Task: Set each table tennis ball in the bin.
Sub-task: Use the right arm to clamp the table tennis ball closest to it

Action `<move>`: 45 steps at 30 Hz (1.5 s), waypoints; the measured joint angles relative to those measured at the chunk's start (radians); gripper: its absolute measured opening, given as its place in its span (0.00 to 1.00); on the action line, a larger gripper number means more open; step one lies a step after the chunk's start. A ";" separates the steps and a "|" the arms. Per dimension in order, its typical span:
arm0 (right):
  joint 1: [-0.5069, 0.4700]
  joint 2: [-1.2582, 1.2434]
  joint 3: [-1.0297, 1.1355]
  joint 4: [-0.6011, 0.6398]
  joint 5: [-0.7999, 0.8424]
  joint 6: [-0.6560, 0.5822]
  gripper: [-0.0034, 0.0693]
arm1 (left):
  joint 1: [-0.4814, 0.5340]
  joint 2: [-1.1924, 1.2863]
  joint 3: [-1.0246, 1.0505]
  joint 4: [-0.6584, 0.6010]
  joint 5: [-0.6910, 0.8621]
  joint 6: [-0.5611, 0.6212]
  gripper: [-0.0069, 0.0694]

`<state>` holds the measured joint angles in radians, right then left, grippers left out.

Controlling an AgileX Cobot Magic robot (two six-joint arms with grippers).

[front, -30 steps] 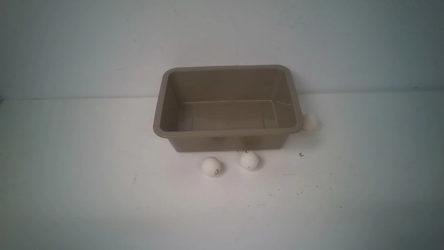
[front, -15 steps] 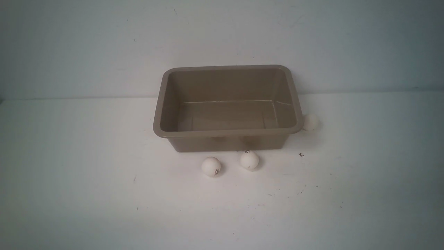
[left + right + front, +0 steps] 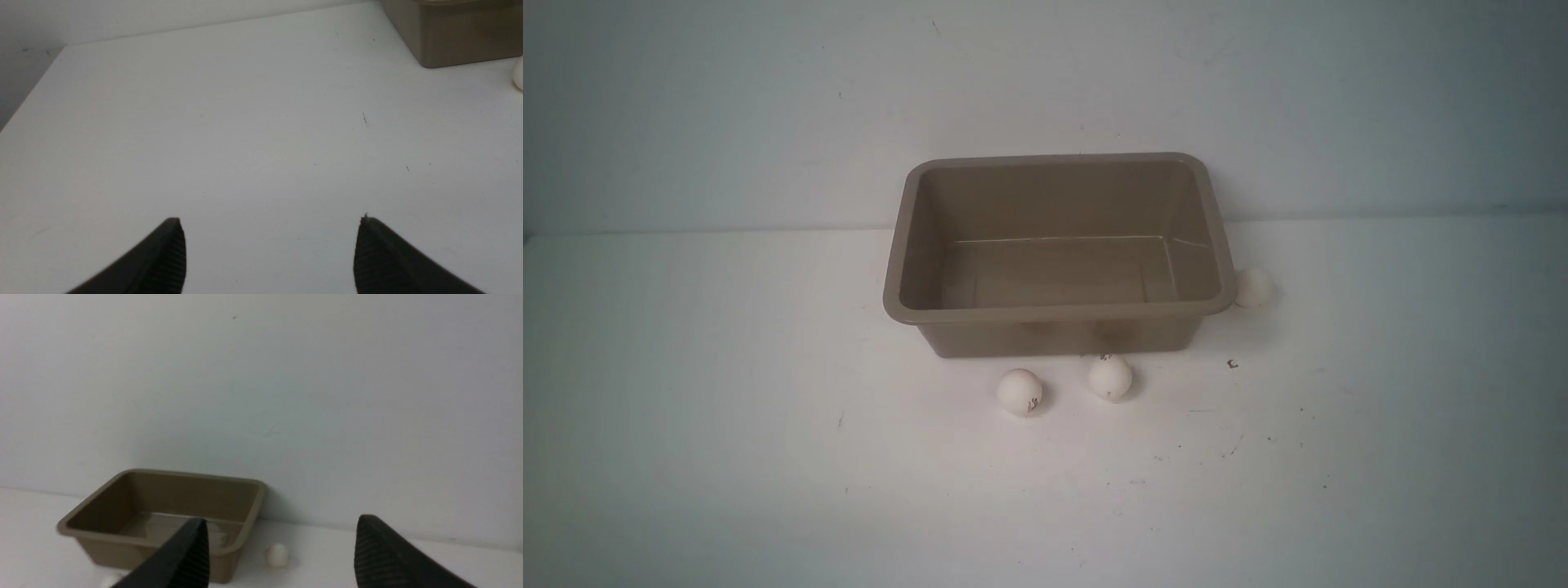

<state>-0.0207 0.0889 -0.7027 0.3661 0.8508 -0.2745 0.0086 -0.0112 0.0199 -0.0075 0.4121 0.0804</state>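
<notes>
White table [image 3: 686, 425] runs wide around bin [image 3: 1058, 314] and nearby balls [image 3: 1019, 391]; left claw [image 3: 270, 219], right claw [image 3: 282, 518] spread.

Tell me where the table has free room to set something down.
The table is bare left of the bin, along the near strip in front of the left front ball and right front ball, and right of the side ball. Crowded: just before the bin's front wall, where those two balls lie, and its right side, where the side ball sits close.
</notes>
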 joint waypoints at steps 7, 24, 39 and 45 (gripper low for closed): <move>0.000 0.001 -0.015 0.207 0.058 -0.003 0.65 | 0.000 0.000 0.000 0.000 0.000 0.000 0.74; 0.000 0.001 -0.015 0.269 0.058 -0.008 0.65 | 0.000 0.000 0.000 0.000 0.000 0.000 0.74; 0.000 0.001 -0.015 0.273 0.058 -0.008 0.65 | 0.000 0.000 0.008 -0.342 -0.106 -0.056 0.74; 0.000 0.001 -0.015 0.273 0.058 -0.008 0.65 | 0.000 0.000 0.008 -0.564 -0.152 -0.057 0.74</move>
<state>-0.0207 0.0897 -0.7174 0.6395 0.9085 -0.2823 0.0086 -0.0112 0.0281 -0.5719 0.2597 0.0237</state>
